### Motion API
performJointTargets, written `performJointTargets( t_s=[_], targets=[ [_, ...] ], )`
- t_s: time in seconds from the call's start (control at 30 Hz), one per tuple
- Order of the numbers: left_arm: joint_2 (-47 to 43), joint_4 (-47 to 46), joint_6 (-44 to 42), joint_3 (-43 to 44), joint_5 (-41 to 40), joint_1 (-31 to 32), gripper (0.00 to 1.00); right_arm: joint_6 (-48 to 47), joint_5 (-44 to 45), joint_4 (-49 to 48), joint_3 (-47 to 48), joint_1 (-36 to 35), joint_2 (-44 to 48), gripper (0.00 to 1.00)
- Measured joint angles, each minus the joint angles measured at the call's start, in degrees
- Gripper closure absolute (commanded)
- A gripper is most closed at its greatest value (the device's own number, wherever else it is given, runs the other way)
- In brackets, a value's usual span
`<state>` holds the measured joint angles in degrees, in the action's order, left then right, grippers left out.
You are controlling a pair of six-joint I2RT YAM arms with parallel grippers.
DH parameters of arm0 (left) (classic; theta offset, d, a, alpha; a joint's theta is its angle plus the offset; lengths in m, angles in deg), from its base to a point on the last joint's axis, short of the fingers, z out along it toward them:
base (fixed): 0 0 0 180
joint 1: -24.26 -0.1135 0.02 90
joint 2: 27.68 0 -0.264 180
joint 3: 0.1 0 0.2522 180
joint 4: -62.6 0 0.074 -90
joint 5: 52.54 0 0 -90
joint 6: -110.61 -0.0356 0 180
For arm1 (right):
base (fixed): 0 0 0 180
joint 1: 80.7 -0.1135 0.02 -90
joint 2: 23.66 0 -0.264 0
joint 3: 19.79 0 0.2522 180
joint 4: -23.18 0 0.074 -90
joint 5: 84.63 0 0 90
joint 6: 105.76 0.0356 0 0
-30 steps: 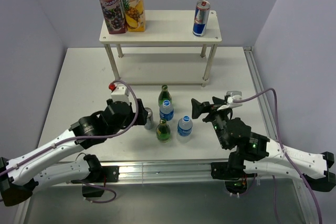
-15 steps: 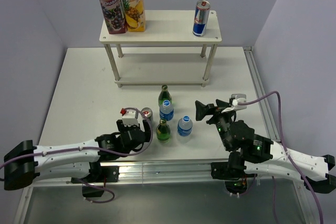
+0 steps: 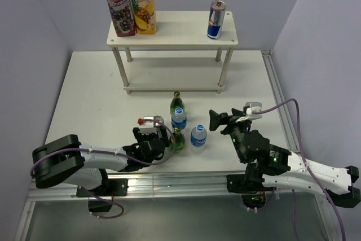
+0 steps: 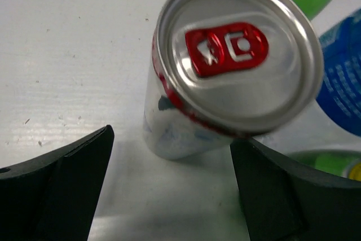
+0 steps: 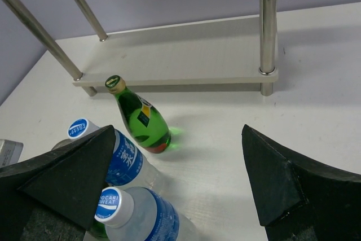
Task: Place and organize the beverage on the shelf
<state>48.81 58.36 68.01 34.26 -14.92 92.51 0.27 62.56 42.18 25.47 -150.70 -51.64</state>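
Top view: the shelf (image 3: 172, 36) stands at the far side of the table (image 3: 90, 94). Its top board carries two cartons (image 3: 128, 3) on the left and a can (image 3: 216, 20) on the right; the lower board is largely in view beneath. Four bottles (image 3: 179, 118) cluster mid-table, well short of the shelf. The left end effector (image 3: 163, 138) sits low beside a silver can (image 3: 158, 121); its fingers are masked by the wrist, so contact cannot be judged here. The right end effector (image 3: 217, 119) stands apart, right of the bottles.

Left wrist view: the silver can, red tab up, appears tilted and slightly blurred. It lies just ahead of the fingers (image 4: 56, 190), right of the gap's centre and touched by neither. The jaws are spread wide. A blue-labelled bottle (image 4: 344, 83) is cut off at the right edge.

Right wrist view: the jaws are spread wide, with nothing between them. A green bottle (image 5: 141, 119) stands ahead, before the lower board (image 5: 180, 55). Two blue-capped bottles (image 5: 135, 213) are partly hidden by the left finger (image 5: 62, 184).
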Motion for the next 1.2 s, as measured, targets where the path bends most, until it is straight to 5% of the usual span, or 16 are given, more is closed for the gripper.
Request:
performJointTargets(
  t_s=[0.23, 0.37, 0.47, 0.6, 0.87, 1.2],
  targets=[
    [5.7, -10.6, -6.2, 0.3, 3.2, -7.4, 0.16, -0.1, 0.2, -0.2, -0.1, 0.0, -0.2, 0.0],
    [8.5, -14.5, -8.9, 1.3, 5.0, -10.6, 0.28, -0.5, 0.2, -1.0, -0.2, 0.0, -1.1, 0.0],
    [10.1, -15.7, -10.3, 2.6, 5.6, -11.6, 0.76, -0.7, 0.2, -1.7, -0.3, 0.0, -1.7, 0.0],
    [10.6, -14.2, -11.4, 3.9, 6.1, -12.1, 1.0, -0.9, 0.2, -1.9, -0.9, 0.0, -1.9, 0.0],
    [4.3, 11.6, -12.9, 19.6, 6.1, -12.2, 1.0, -0.9, 0.2, -2.3, -1.0, 0.0, -1.8, 0.0],
    [3.9, 33.7, -25.8, 64.6, 9.3, -16.8, 1.0, -1.5, 0.2, -2.7, -1.1, 0.0, -1.7, 0.0]
  ],
)
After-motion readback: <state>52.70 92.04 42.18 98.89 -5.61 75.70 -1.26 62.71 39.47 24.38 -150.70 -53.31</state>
